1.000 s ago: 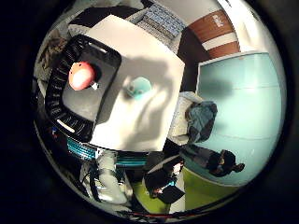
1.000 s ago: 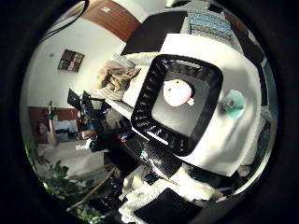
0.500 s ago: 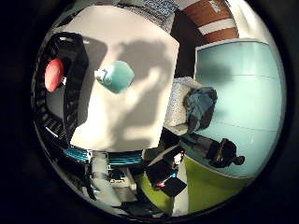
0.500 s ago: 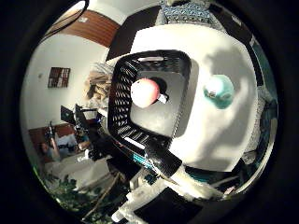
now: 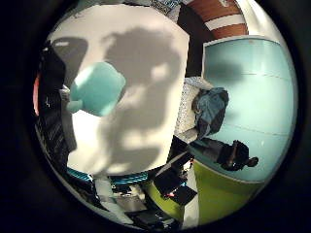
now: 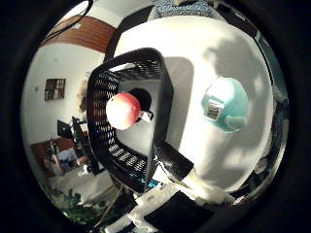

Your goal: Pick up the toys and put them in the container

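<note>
A teal rounded toy (image 5: 95,87) lies on the white table (image 5: 146,49), close beside the black mesh container (image 6: 110,146). In the right thumb side palm view the teal toy (image 6: 225,102) carries a small label and sits a short way from the container's rim. A red and pink round toy (image 6: 123,110) lies inside the container. The palm is over the table, near the teal toy.
Past the table's edge (image 5: 185,68) is a pale teal wall (image 5: 248,87), with a blue-grey garment on a chair in front of it. A wall with pictures (image 6: 55,87) and cluttered furniture stand past the container's far side.
The whole picture has shifted and the teal toy fills more of both views: the palm has come closer to it. The toys and the container have not moved on the table.
</note>
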